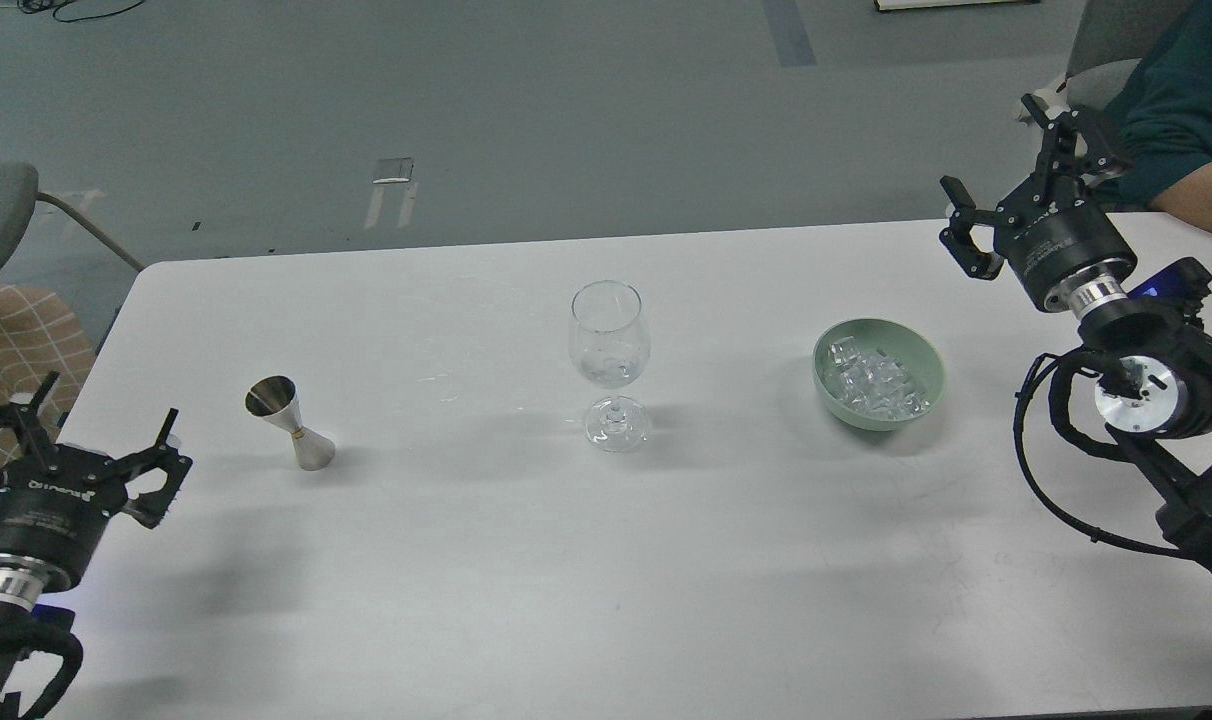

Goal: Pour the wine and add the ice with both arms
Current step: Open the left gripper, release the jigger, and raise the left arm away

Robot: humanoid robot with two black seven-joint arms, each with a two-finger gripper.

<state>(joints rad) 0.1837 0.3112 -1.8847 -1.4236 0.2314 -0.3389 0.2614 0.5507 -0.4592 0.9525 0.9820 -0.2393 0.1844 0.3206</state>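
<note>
A clear stemmed wine glass (pixel 609 362) stands upright at the table's middle, with a little ice or liquid at its bottom. A green bowl (pixel 926 365) to its right holds several clear ice cubes (pixel 872 384). A steel jigger (pixel 289 421) stands upright at the left. My left gripper (pixel 91 417) is open and empty at the table's left edge, well left of the jigger. My right gripper (pixel 1006 150) is open and empty, raised above the table's far right edge, beyond the bowl.
A person's teal-sleeved arm (pixel 1181 110) rests at the far right corner of the white table (pixel 566 560), close to my right gripper. A chair (pixel 6 215) and a checked cushion (pixel 16 345) stand off the table's left side.
</note>
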